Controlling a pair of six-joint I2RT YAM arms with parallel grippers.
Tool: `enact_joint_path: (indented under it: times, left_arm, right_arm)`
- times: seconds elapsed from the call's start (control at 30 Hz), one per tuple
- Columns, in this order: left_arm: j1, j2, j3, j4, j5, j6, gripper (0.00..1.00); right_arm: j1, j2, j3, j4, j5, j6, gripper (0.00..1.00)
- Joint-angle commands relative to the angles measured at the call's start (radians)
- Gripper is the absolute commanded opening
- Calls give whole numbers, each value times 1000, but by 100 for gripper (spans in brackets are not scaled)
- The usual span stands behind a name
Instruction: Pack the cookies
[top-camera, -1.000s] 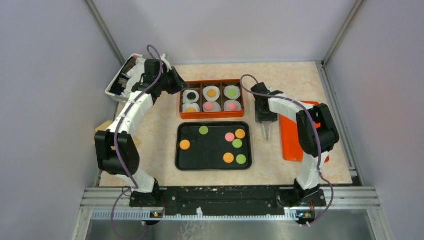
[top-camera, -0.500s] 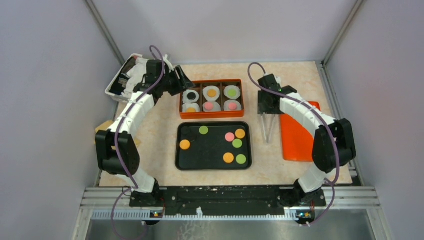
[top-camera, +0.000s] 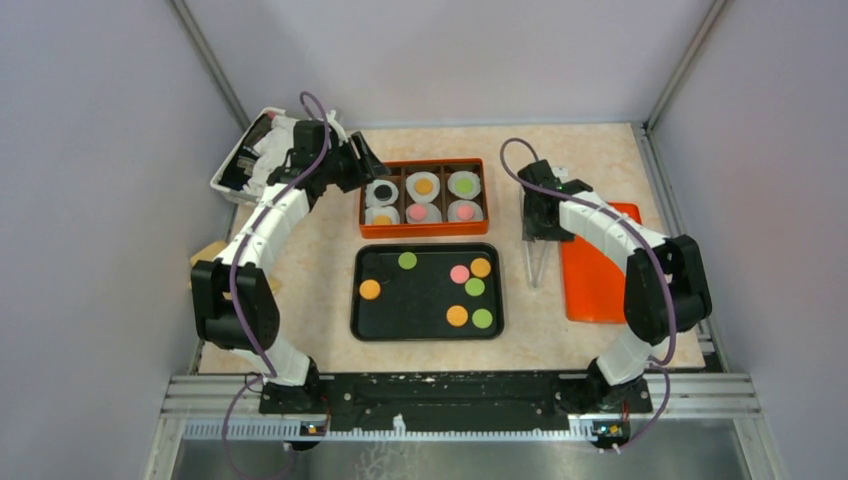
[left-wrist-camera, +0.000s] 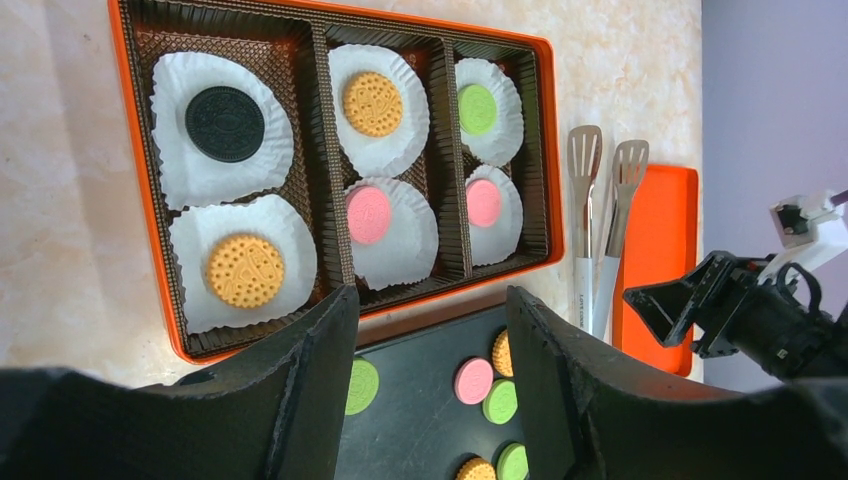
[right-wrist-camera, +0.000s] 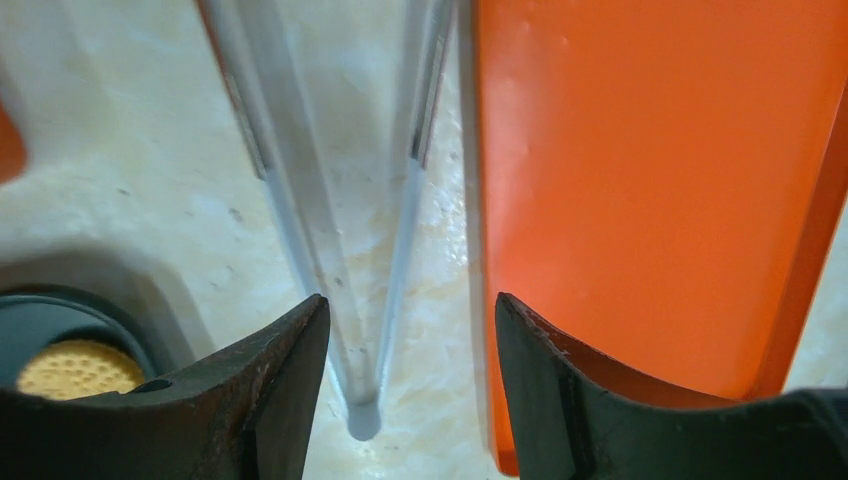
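Note:
An orange box (left-wrist-camera: 152, 240) holds six white liners, each with one of the cookies: black (left-wrist-camera: 225, 123), orange (left-wrist-camera: 372, 103), green (left-wrist-camera: 477, 108), orange (left-wrist-camera: 244, 270) and two pink (left-wrist-camera: 368, 214). Several more cookies (top-camera: 460, 273) lie on the black tray (top-camera: 420, 300). My left gripper (left-wrist-camera: 430, 295) hovers open and empty beside the box's left end (top-camera: 366, 162). My right gripper (right-wrist-camera: 410, 300) is open above metal tongs (right-wrist-camera: 300, 200), which lie on the table between the tray and an orange lid (right-wrist-camera: 650, 180). The jaws straddle the tongs without touching them.
A white bin (top-camera: 245, 160) with dark items sits at the back left corner. The orange lid (top-camera: 595, 270) lies flat at the right, next to the tongs (top-camera: 537, 262). Grey walls close in the table on three sides.
My left gripper has opened beside the box. My right gripper has let go of the tongs, which now lie spread on the table, and that arm has risen a little above them.

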Motion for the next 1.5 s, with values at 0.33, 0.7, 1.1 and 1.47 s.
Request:
enact_joint_path:
  times: [0.33,0.7,1.1,1.47]
  left_arm:
    - [-44,1,31,54,35,7,63]
    - [-46,0,26,41,21,18,63]
    - [-81,33,46,37,0,15,63]
    - [-97,43,75,18,-16,17,63]
  right_arm:
    - [-165,-9,-154,42,-36,-6,36]
    - [-187,27,-203,96,-88,6,33]
    - [-185,-166,-177,32,-116,2,36]
    - [-184,-76,-265,112,-247,-8,36]
